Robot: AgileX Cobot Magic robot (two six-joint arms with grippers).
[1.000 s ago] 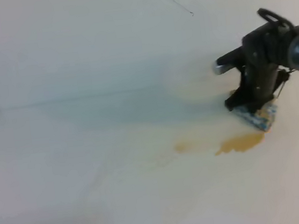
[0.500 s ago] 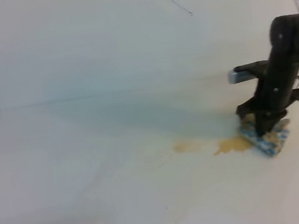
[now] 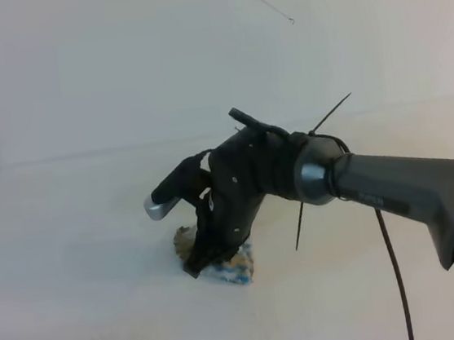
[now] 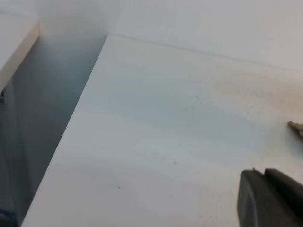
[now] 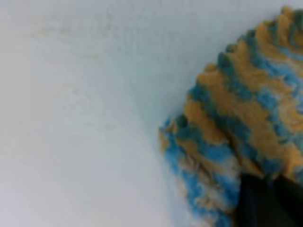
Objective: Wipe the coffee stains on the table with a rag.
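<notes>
My right gripper (image 3: 201, 262) reaches across to the middle of the white table (image 3: 71, 237), shut on the rag (image 3: 232, 269). It presses the blue, white and tan cloth flat on the surface. In the right wrist view the rag (image 5: 236, 123) fills the right side, with a dark fingertip (image 5: 267, 201) on it. A small tan-brown patch (image 3: 183, 239) shows at the rag's left edge; I cannot tell whether it is cloth or liquid. The coffee stains show nowhere else and may be hidden under the rag. Only the two dark fingertips of my left gripper (image 4: 267, 198) show, closed together.
A white upright wall (image 3: 117, 68) with a thin dark scratch (image 3: 261, 2) backs the table. The table's left edge (image 4: 71, 127) drops into a dark gap. A loose cable (image 3: 394, 266) hangs under the right arm.
The right arm has swept the rag from the table's right side leftward to the middle. The amber blotch seen earlier beside the rag no longer shows.
</notes>
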